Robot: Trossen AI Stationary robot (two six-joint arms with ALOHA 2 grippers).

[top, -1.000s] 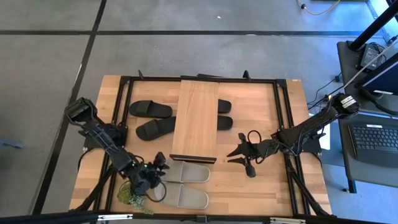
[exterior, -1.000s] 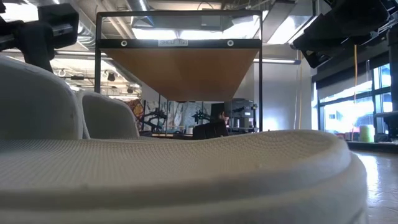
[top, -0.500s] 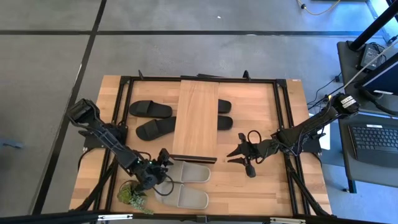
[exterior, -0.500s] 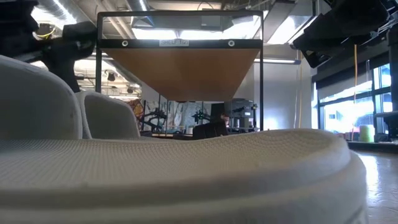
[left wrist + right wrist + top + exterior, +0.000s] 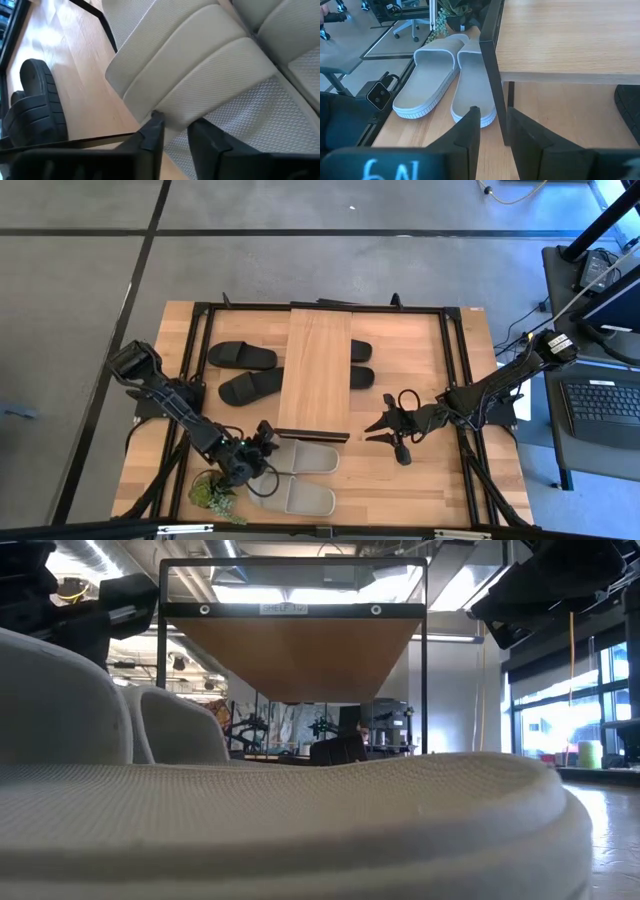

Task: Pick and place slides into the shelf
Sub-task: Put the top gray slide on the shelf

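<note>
Two beige-grey slides lie side by side on the near part of the table, the farther one (image 5: 303, 458) and the nearer one (image 5: 300, 497). My left gripper (image 5: 260, 447) (image 5: 175, 131) is closing at the strap (image 5: 195, 70) of the farther beige slide, at that slide's left end. Two black slides (image 5: 242, 356) (image 5: 250, 386) lie left of the shelf (image 5: 318, 375), and two more (image 5: 360, 350) (image 5: 361, 377) stick out from under its right side. My right gripper (image 5: 373, 430) (image 5: 492, 122) is open and hovers right of the shelf's near end. My left gripper has its fingertips (image 5: 156, 122) at the edge of the farther beige slide's strap (image 5: 172, 112), coming slanting down from the table's left. I cannot tell whether they touch it. The slide lies flat on the table.
A small green potted plant (image 5: 214, 493) stands at the near left corner, just beside my left gripper. Dark frame rails (image 5: 196, 360) run along the table's left and right sides. In the low view the nearer beige slide (image 5: 300, 830) fills the foreground. Bare tabletop (image 5: 410, 350) lies right of the shelf.
My left gripper has moved only a little, staying at the strap end of the farther beige slide. The slides have stayed where they were.
</note>
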